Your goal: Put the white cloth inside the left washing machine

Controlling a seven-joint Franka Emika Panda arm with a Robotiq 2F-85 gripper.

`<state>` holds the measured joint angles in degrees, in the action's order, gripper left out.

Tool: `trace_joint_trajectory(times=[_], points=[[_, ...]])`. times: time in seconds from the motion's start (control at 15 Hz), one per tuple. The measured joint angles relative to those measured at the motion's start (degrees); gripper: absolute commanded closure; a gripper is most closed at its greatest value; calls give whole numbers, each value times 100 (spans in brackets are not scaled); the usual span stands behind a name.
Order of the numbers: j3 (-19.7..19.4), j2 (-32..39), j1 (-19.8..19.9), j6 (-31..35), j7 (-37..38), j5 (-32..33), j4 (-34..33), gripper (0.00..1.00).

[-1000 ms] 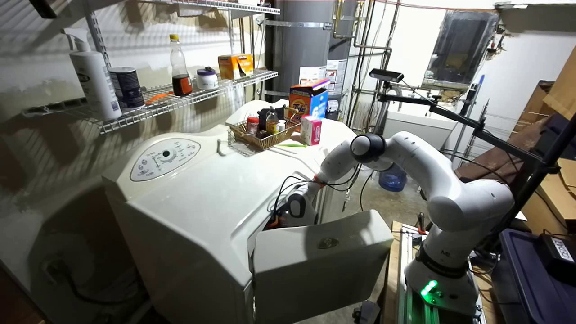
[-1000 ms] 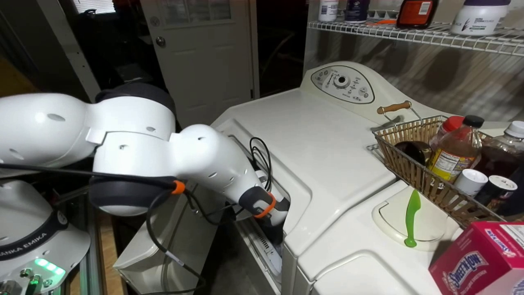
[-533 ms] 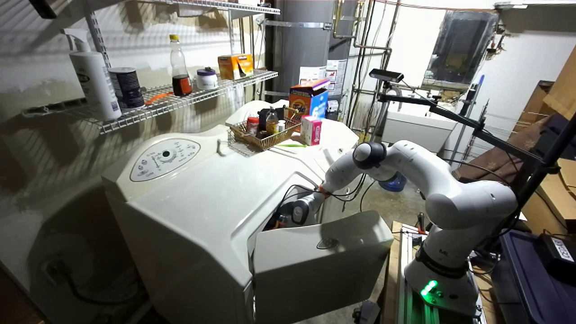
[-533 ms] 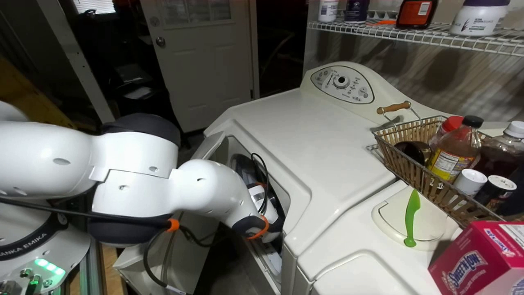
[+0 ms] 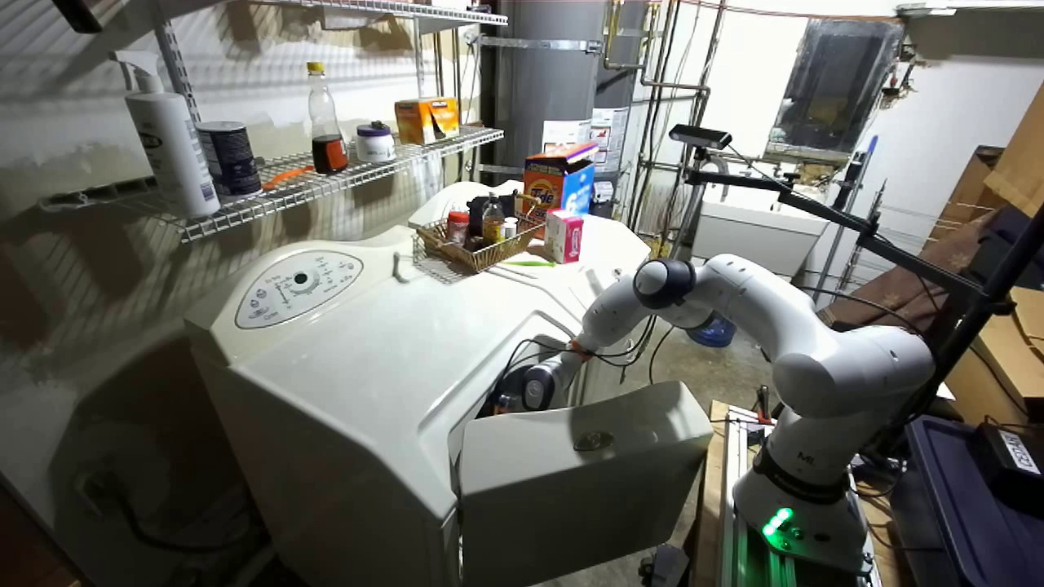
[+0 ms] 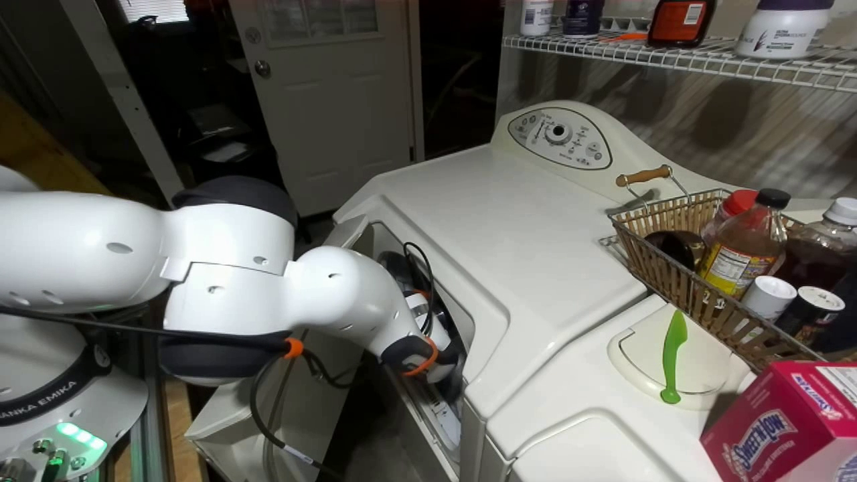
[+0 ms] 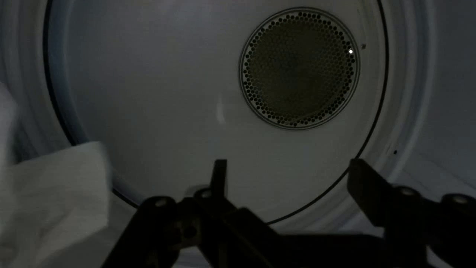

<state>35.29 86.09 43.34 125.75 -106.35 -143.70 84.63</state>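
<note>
In the foreground of an exterior view we have the white door [image 5: 583, 489] standing open on the left washing machine [image 5: 351, 359], and the robot arm [image 5: 754, 302] reaches past it into the opening. Through the wrist view we find the gripper [image 7: 288, 163] inside the drum [image 7: 412, 67], jaws spread wide, gripping nothing! And there's our white cloth [image 7: 70, 197], in the drum too, to the left in that view; whether it touches the gripper, we can't tell. Beyond, a round perforated vent [image 7: 297, 69] sits in the dim back wall [image 7: 148, 93].
</note>
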Motion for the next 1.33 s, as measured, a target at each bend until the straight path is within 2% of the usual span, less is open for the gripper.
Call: trace_joint_trajectory(times=[0.53, 0.93, 1.07, 1.33], points=[[-12, -172, 33, 1243, 71, 19, 105, 0], [-27, -625, 286, 2274, 71, 174, 647, 0], [-400, -1025, 102, 2243, 571, 213, 969, 0], [-1248, -1980, -663, 2265, 2013, 505, 1673, 0]])
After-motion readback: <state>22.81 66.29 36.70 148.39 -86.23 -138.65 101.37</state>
